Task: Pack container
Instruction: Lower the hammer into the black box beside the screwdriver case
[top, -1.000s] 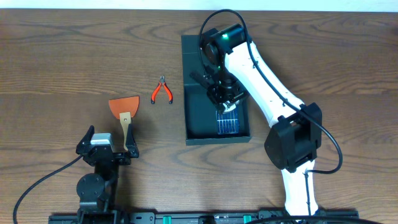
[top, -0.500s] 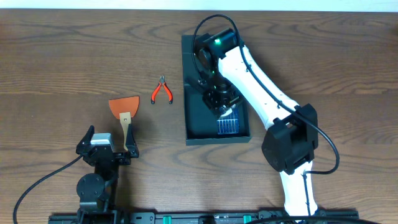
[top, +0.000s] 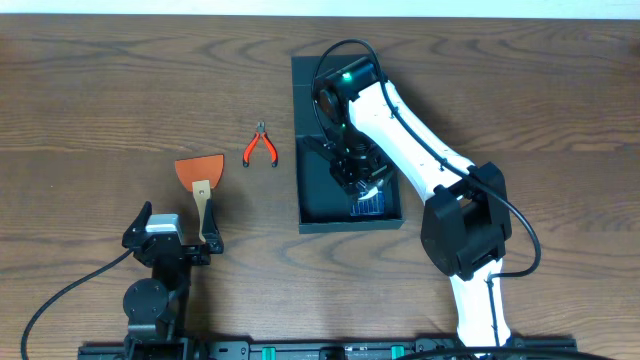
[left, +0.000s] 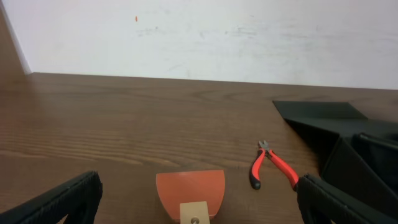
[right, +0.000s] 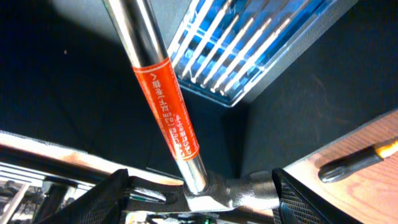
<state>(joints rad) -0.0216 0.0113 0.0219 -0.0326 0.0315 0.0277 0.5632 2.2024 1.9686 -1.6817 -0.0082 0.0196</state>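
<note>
Right tool (right: 199, 190), clamped on chrome rod (right: 165, 93), mid-frame in container (top: 318, 195): lower rod flat beside blue case (right: 249, 43), then release; left tool (left: 199, 200) apart.

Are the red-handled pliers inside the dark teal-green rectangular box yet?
No, the red-handled pliers lie on the wooden table, left of the dark teal-green rectangular box and near the orange scraper.
</note>
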